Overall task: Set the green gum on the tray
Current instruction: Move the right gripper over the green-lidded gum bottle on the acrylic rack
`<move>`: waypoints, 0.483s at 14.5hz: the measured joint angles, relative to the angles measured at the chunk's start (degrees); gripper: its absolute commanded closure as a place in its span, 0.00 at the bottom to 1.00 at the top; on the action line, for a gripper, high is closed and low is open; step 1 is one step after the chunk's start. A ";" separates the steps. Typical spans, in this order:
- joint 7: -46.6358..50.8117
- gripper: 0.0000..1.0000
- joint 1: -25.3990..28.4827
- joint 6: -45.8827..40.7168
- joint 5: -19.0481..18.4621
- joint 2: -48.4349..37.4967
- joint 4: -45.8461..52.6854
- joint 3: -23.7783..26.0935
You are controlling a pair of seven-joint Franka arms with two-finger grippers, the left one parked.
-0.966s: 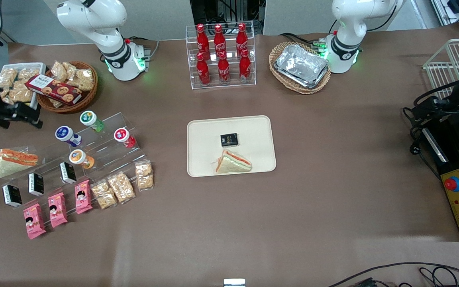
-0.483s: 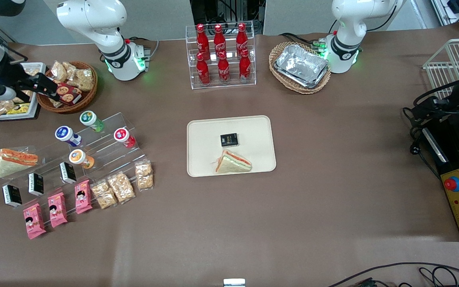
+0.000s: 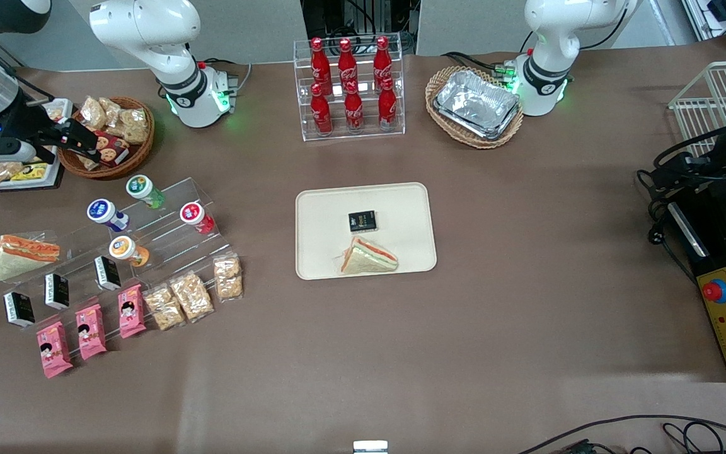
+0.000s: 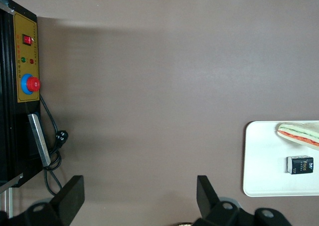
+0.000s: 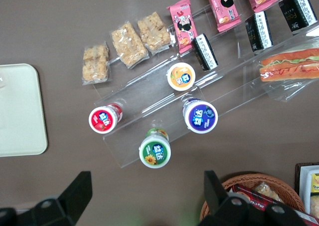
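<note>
The green gum (image 3: 144,190), a green bottle with a white lid, stands on the top step of a transparent stand (image 3: 167,236). It also shows in the right wrist view (image 5: 155,151), far below the fingers. My right gripper (image 3: 86,142) hangs open and empty above the wicker snack basket, a little farther from the front camera than the green gum; in the right wrist view (image 5: 147,191) its jaws stand wide apart. The cream tray (image 3: 325,214) lies at the table's middle, with a black box (image 3: 362,221) and a sandwich (image 3: 368,257) on it.
Purple (image 3: 106,213), red (image 3: 196,217) and orange (image 3: 127,250) gum bottles share the stand with a sandwich, black boxes, pink packs and granola bars. A wicker snack basket (image 3: 142,142) lies under the gripper. A cola rack (image 3: 350,88) and a foil-tray basket (image 3: 473,104) stand farther away from the front camera.
My right gripper has moved away from the front camera and toward the table's middle, from beside the stand to above the snack basket. Nothing on the table has moved.
</note>
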 measured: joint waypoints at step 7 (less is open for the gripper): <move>-0.04 0.00 0.00 13.82 -0.05 1.59 -11.86 0.00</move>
